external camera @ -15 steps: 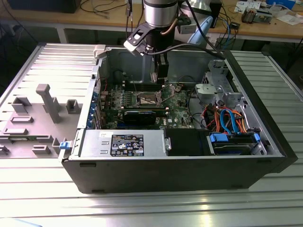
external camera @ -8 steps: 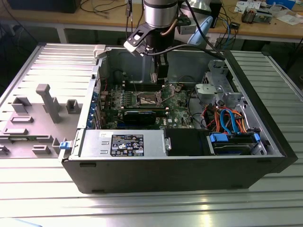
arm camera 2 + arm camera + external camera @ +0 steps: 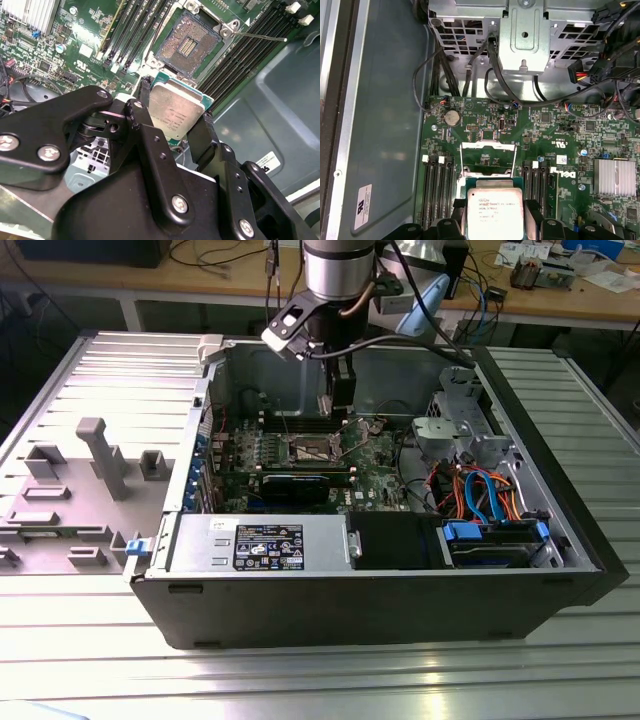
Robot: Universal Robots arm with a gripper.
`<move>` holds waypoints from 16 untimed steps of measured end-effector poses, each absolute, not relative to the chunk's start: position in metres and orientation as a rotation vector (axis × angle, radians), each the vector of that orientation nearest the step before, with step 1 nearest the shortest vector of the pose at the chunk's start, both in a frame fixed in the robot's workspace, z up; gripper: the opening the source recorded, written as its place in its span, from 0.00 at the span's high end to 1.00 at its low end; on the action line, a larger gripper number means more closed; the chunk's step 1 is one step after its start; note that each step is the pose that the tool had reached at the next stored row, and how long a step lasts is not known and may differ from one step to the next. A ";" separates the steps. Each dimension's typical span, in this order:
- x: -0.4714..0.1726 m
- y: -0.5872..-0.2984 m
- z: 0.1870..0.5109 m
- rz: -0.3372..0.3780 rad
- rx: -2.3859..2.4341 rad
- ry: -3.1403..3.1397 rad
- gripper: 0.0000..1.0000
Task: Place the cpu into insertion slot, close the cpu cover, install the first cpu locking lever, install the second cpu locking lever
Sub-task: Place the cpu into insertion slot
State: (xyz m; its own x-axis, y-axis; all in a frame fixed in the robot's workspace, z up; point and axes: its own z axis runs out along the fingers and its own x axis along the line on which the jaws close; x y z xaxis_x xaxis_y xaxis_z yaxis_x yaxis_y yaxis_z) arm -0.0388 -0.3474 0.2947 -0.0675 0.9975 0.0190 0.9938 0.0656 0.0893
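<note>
Silvery cpu [image 3: 176,107] gripped in our end effector [image 3: 175,113] near the bare insertion slot [image 3: 187,46]; we're on placement and must square it up.

In the exterior view the open socket [image 3: 310,448] is free from above — the end effector [image 3: 337,407] hangs there, toward one o'clock. Around the socket stand the raised cpu cover [image 3: 366,427] at two o'clock, the drive cage [image 3: 455,425] and cables [image 3: 480,490] at three to four, the black card [image 3: 300,485] and power supply [image 3: 265,540] at six. In the second wrist view the cpu [image 3: 174,111] clamped in the end effector hangs clear of the socket — beside a thin jutting locking lever [image 3: 260,36] and flanking memory slots [image 3: 250,45].
</note>
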 end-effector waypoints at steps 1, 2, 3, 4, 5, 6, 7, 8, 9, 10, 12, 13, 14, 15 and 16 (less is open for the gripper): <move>-0.039 -0.347 0.294 0.121 2.112 2.258 0.45; -0.039 -0.347 0.294 0.121 2.112 2.258 0.45; -0.039 -0.347 0.294 0.121 2.112 2.258 0.45; -0.039 -0.347 0.294 0.121 2.112 2.258 0.45; -0.040 -0.347 0.294 0.121 2.112 2.258 0.45; -0.040 -0.347 0.294 0.121 2.112 2.258 0.45; -0.040 -0.347 0.294 0.121 2.112 2.258 0.45; -0.040 -0.347 0.294 0.121 2.112 2.258 0.45; -0.040 -0.347 0.294 0.121 2.112 2.258 0.45; -0.041 -0.347 0.294 0.121 2.112 2.258 0.45; -0.041 -0.347 0.293 0.121 2.112 2.258 0.45; -0.042 -0.347 0.293 0.121 2.112 2.258 0.45; -0.042 -0.347 0.293 0.121 2.112 2.258 0.45; -0.042 -0.347 0.293 0.121 2.112 2.258 0.45; -0.042 -0.347 0.293 0.121 2.112 2.258 0.45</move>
State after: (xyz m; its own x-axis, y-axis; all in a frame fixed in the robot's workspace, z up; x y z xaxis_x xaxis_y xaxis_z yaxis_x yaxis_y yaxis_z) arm -0.0420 -0.3474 0.2932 -0.0675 0.9975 0.0190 0.9938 0.0655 0.0893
